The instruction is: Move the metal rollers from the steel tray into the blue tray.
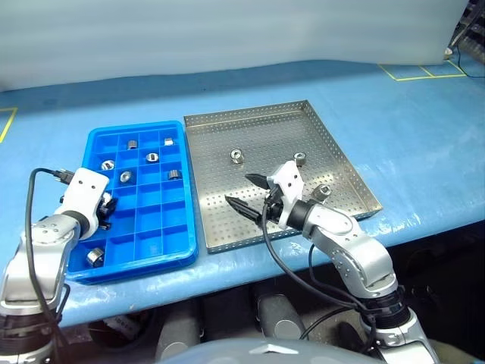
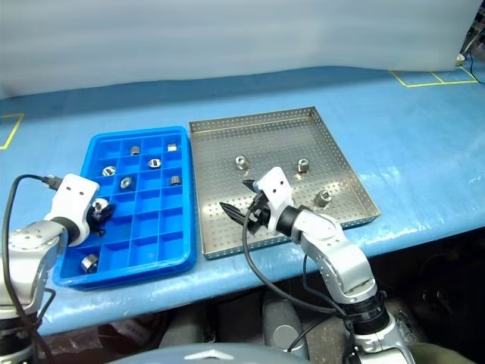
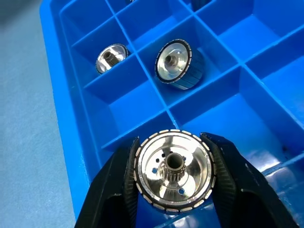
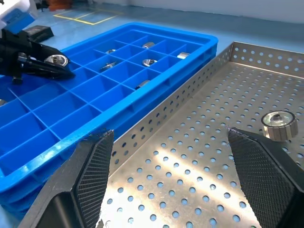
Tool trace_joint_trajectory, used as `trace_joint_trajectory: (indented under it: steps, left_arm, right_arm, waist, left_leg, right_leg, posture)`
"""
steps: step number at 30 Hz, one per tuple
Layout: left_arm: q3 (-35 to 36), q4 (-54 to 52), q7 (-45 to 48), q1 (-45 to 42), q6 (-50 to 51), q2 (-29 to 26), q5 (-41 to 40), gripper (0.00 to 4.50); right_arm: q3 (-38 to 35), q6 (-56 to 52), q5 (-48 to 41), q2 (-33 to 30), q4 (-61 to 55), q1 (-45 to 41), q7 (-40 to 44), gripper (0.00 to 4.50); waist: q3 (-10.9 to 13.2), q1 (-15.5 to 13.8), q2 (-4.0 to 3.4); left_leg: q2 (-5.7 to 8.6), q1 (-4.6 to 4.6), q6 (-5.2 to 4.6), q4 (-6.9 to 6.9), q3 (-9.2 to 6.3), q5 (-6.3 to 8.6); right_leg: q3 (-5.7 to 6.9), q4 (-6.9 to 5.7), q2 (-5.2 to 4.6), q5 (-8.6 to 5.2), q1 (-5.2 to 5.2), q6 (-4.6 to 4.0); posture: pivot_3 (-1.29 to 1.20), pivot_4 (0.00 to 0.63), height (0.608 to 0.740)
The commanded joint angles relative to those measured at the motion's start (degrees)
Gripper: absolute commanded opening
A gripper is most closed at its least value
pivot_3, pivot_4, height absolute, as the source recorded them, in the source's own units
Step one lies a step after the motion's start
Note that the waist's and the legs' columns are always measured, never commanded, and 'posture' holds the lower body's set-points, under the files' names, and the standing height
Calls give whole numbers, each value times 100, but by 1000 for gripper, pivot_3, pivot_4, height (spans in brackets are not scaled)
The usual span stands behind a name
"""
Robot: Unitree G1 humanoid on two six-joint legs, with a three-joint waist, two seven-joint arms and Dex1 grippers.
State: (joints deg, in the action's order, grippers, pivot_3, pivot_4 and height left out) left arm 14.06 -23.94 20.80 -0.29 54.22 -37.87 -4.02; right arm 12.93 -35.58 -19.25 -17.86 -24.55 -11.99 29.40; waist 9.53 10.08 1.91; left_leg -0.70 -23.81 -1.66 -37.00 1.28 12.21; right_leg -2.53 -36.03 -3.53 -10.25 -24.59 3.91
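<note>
Left tool (image 3: 173, 190) pinches roller (image 3: 173, 176) over blue tray (image 1: 170, 254); right tool (image 1: 250, 191) spread. Three rollers (image 1: 236, 156) left in steel tray (image 1: 348, 163).

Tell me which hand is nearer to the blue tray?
Left. The left hand holds a roller over the blue tray; the right hand is open over the steel tray beside it.

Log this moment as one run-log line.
left gripper: shut on roller over blue tray | right gripper: open, empty, over steel tray | three rollers left in steel tray
</note>
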Motion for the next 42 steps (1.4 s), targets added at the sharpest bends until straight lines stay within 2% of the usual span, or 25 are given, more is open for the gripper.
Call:
trace_joint_trajectory:
  steps: [1, 4, 9, 12, 15, 22, 32, 36, 42]
  left_arm:
    - [73, 85, -204, -46, -168, 221, 30, 2760]
    - [347, -136, -208, -276, -413, 699, -376, 3679]
    - [567, -456, 233, -479, -1059, 1259, -1237, 3679]
    - [102, -544, 788, -462, -1496, 1263, -1523, 3679]
    - [-731, -473, 1306, -460, -1802, 994, -1392, 3679]
    - [-1792, -341, 1546, -852, -1916, 1138, -1408, 3679]
    - [-2253, -16, 1548, -1068, -2029, 1195, -1284, 3679]
    - [-2754, 734, 1535, -1700, -2260, 1472, -897, 3679]
    - [-2877, 1306, 1611, -2139, -2481, 1727, -755, 3679]
  right_arm:
    - [-72, 10, 65, -25, -44, 19, -90, 4017]
    - [-131, -21, 122, -37, 1, -3, -183, 4017]
    - [-285, -76, 218, -2, 307, -196, -409, 4017]
    - [-334, -459, 626, -12, 730, -486, -909, 4017]
    - [-461, -703, 861, 55, 1167, -738, -1281, 4017]
    - [-570, -1144, 990, 92, 1133, -759, -1478, 4017]
    - [-618, -1477, 915, 160, 467, -212, -1481, 4017]
    - [-767, -1658, 860, 75, -89, -188, -1473, 4017]
    - [-807, -1911, 854, 61, 233, -11, -1492, 4017]
  waist:
    - [0, 1, -1]
    - [-2, -9, 1]
    - [-5, -46, 8]
    - [-5, -38, 7]
    - [-6, -37, 6]
    - [-5, -15, 5]
    - [-4, 76, 3]
    - [-4, 90, 0]
    - [-6, 315, 0]
  left_leg:
    - [-1, 1, 0, -1, 1, 0]
    - [0, -3, 0, -5, 2, 0]
    - [3, -11, -2, -7, 0, 0]
    - [3, -10, -2, -8, 4, 0]
    - [6, -5, -2, -9, 8, -1]
    - [10, -14, -10, -9, 4, 2]
    - [7, -11, -11, -17, 7, 3]
    - [10, -12, -15, -29, 4, 0]
    - [11, -13, -19, -29, 6, 2]
  right_leg:
    - [0, 0, 0, 0, 1, 1]
    - [0, 1, -1, 0, 2, 0]
    - [3, 3, -2, 5, -1, -5]
    - [0, 2, -2, 6, 0, -5]
    - [-3, 1, 0, 6, 4, -6]
    - [-5, 3, 7, 4, 1, -4]
    - [-13, 3, 15, -9, 4, 24]
    - [-15, 3, 14, -5, 10, 36]
    - [-20, 6, 14, -3, 11, 39]
  posture:
    - [-187, 150, 740]
    - [-192, 150, 740]
    - [-193, 150, 740]
    - [-181, 150, 740]
    - [-183, 150, 740]
    - [-202, 150, 740]
    - [-237, 150, 740]
    - [-290, 150, 740]
    - [-332, 150, 740]
